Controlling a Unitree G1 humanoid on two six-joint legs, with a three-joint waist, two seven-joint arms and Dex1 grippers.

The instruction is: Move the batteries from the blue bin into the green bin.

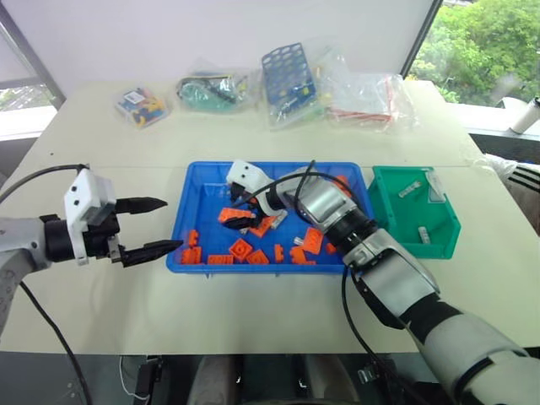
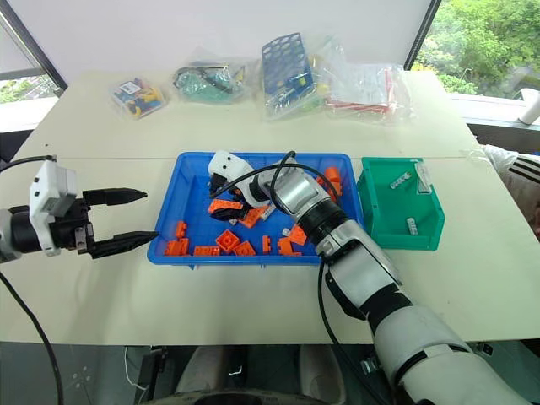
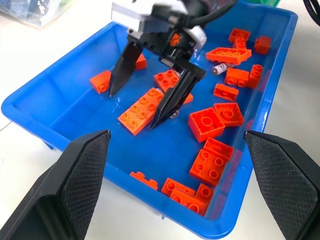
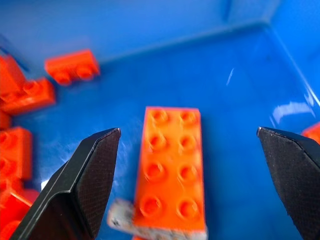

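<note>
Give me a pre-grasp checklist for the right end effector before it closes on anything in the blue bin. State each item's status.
1. Right end effector open: ok, fingers spread wide.
2. Positioned inside the blue bin: ok, fingertips low over the bin floor.
3. Target is a battery: cannot tell; a silver-grey cylinder lies partly under the long orange brick between the fingers.
4. Grasp path free of bricks: not ok, that brick sits over the cylinder.
5. Left end effector out of the way: ok, open, outside the bin's left wall.
6. Green bin ready to receive: ok, a few batteries already inside.
</note>
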